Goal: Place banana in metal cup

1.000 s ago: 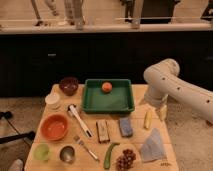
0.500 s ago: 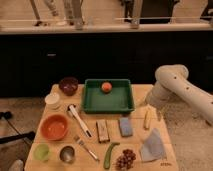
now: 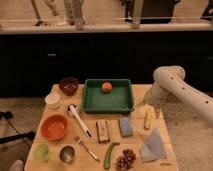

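Wooden table (image 3: pixel 137 142) bears the banana (image 3: pixel 148 119) just right of the green tray (image 3: pixel 108 108), with the gripper (image 3: pixel 146 106) hovering over it, open; an off-centre pinch could roll the curved fruit away.

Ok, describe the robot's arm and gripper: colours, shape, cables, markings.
The arm is off-white, built of smooth, thick rounded tubes with a bulbous elbow joint. No cables show, but small dark dots do. The gripper, close by the banana, looks the same pale colour.
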### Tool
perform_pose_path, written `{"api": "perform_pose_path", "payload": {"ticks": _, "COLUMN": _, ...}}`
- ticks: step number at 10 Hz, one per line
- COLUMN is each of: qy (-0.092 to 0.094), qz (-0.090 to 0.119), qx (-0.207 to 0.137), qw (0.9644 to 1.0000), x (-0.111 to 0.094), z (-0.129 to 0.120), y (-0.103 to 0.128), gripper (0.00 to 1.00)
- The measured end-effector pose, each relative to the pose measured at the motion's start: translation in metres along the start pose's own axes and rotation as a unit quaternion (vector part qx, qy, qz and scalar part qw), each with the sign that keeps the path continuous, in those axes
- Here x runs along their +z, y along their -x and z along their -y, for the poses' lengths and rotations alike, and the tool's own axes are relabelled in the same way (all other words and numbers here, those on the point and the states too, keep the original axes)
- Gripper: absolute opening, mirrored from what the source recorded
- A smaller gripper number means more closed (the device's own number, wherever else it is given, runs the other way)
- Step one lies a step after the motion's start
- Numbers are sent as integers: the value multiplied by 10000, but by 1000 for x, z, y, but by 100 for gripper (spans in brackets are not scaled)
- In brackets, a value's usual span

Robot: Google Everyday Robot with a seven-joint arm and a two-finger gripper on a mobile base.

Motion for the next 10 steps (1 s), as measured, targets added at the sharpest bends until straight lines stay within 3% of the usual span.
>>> {"api": "perform_pose_path", "payload": {"ticks": 4, "qy": -61, "qz": -14, "qx": -62, "qw": 10000, "x": 0, "z": 0, "y": 2, "gripper": 80}}
{"api": "perform_pose_path", "payload": {"ticks": 6, "qy": -56, "qz": -299, "qx": -644, "qw": 9975, "x": 4, "z": -3, "y": 15, "gripper": 80}}
{"api": "perform_pose_path", "payload": {"ticks": 7, "qy": 13, "qz": -433, "qx": -982, "qw": 9942, "x": 12, "z": -5, "y": 16, "gripper": 80}}
{"api": "perform_pose_path", "payload": {"ticks": 8, "qy": 33, "qz": -479, "qx": -1158, "qw": 9921, "x": 21, "z": -2, "y": 14, "gripper": 80}}
{"api": "perform_pose_path", "payload": {"ticks": 10, "qy": 63, "qz": -534, "qx": -1172, "qw": 9916, "x": 34, "z": -8, "y": 5, "gripper": 80}}
